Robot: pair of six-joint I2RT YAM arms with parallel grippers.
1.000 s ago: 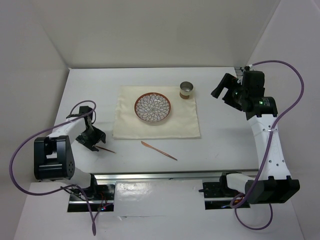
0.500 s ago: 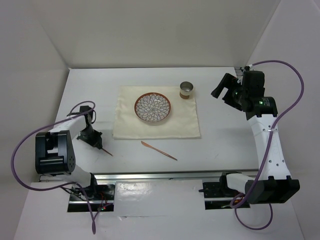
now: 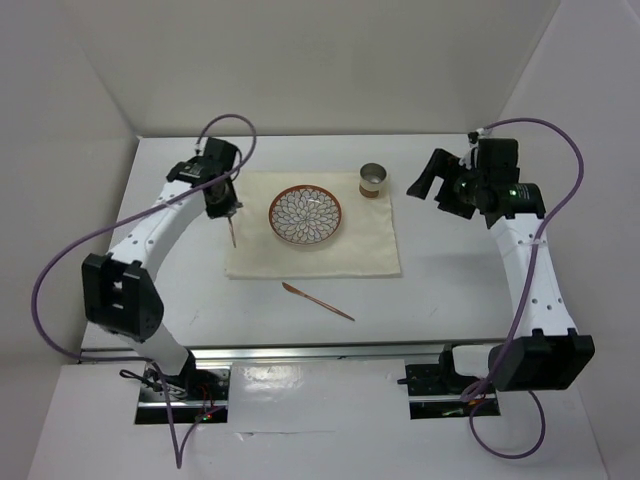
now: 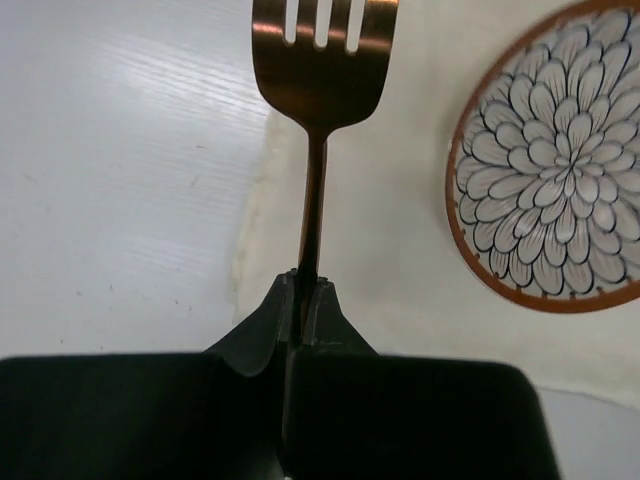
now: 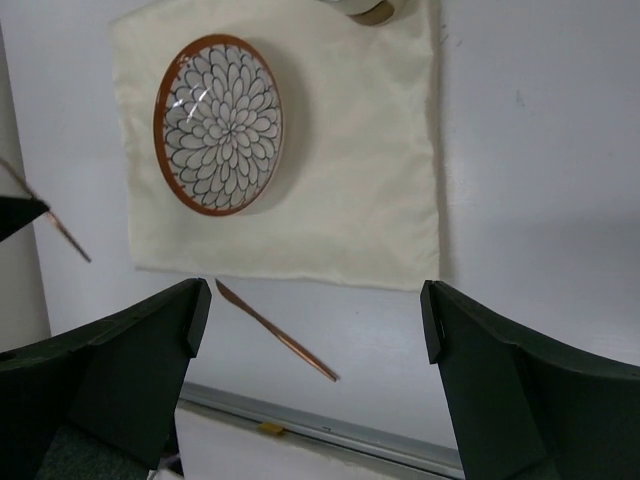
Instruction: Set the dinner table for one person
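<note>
On the white dinner table (image 3: 450,270) lies a cream placemat (image 3: 312,250) bearing a flower-patterned plate (image 3: 305,214) and a metal cup (image 3: 374,180). My left gripper (image 3: 226,208) is shut on the handle of a copper fork (image 3: 232,232), held over the placemat's left edge, left of the plate. In the left wrist view the fork (image 4: 322,60) sticks out of the shut gripper (image 4: 303,290), tines pointing away, with the plate (image 4: 555,170) to its right. A copper knife (image 3: 317,301) lies in front of the placemat. My right gripper (image 3: 432,182) hovers open, right of the cup.
Metal rails (image 3: 330,352) run along the table's near edge. White walls enclose the back and both sides. In the right wrist view the knife (image 5: 275,330) lies between the open fingers' line of sight, below the placemat (image 5: 350,180).
The left gripper closed on the fork at the table's near left, then lifted it and swung it to the placemat's left edge. The right gripper shifted slightly left.
</note>
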